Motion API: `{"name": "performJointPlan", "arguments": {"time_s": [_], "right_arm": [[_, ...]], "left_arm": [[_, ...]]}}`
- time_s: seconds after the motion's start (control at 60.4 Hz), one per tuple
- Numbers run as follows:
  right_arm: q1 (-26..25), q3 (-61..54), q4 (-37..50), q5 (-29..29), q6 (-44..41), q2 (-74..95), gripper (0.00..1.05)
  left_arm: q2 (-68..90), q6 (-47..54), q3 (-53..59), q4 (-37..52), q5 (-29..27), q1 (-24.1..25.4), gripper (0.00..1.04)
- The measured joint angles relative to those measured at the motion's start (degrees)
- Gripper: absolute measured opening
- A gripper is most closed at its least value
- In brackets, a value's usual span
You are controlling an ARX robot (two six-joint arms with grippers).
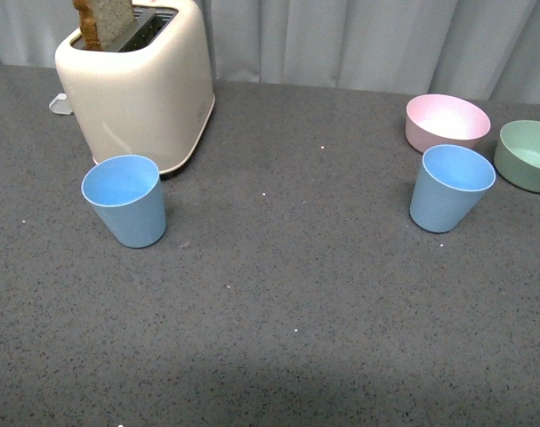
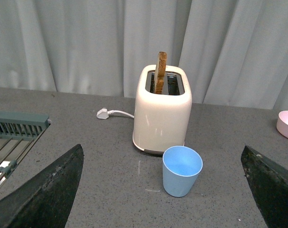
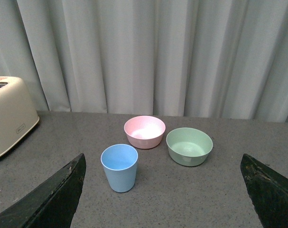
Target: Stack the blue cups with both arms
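Quick count — two blue cups [image 1: 124, 200] [image 1: 451, 187], two bowls [image 1: 447, 121] [image 1: 528, 156] (one pink, one green), one toaster [image 1: 138, 87], one slice of bread [image 1: 102, 21], one plug [image 2: 102, 113].

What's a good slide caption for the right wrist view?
Right gripper open, facing an upright blue cup, with pink bowl and pale green bowl behind it.

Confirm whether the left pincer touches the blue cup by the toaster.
Apart. Left wrist view shows the blue cup standing clear between the open fingers of the left pincer, bare table on both sides.
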State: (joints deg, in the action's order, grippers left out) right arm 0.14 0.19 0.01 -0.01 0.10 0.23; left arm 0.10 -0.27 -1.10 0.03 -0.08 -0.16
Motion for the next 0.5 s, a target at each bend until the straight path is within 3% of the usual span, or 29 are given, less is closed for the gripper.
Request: {"name": "performJointPlan", "arguments": {"time_s": [0.497], "right_arm": [[0.0,0.0,0.02,0.0,0.0,0.0,0.95]], "left_arm": [[0.0,0.0,0.0,0.0,0.0,0.0,0.98]]}}
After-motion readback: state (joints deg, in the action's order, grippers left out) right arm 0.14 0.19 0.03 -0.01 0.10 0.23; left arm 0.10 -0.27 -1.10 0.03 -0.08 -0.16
